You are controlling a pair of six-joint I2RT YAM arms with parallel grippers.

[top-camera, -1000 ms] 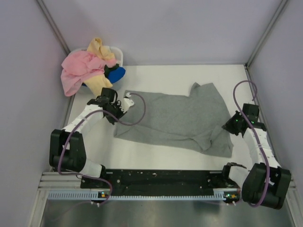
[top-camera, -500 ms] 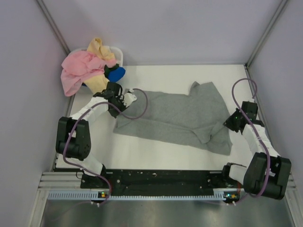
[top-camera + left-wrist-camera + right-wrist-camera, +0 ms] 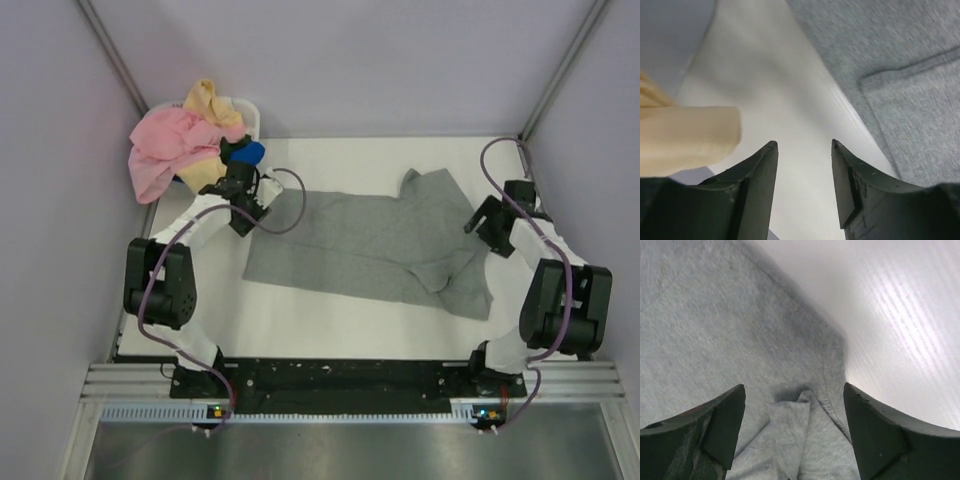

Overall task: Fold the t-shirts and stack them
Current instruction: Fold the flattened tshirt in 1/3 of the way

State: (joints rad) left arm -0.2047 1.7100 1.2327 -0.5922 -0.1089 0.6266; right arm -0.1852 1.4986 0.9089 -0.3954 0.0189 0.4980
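A heather grey t-shirt (image 3: 370, 245) lies spread flat on the white table (image 3: 330, 315), one sleeve crumpled at its right side. My left gripper (image 3: 262, 197) hovers at the shirt's far left corner. In the left wrist view the left gripper (image 3: 802, 143) is open over bare table, with the grey t-shirt (image 3: 900, 75) to its right. My right gripper (image 3: 480, 218) sits at the shirt's far right edge. Seen from the right wrist, the right gripper (image 3: 794, 386) is open wide above a folded flap of the grey t-shirt (image 3: 790, 430), holding nothing.
A small white basket (image 3: 250, 118) stands at the far left corner, with a pink t-shirt (image 3: 165, 150), a pale yellow t-shirt (image 3: 210, 105) and a blue t-shirt (image 3: 247, 152) heaped in it. The yellow cloth (image 3: 685, 135) hangs close to my left fingers. Walls close in both sides.
Both arms moved toward the far side, dragging the grey shirt's corners with them. Both grippers, shut before, have opened and let go of the shirt.
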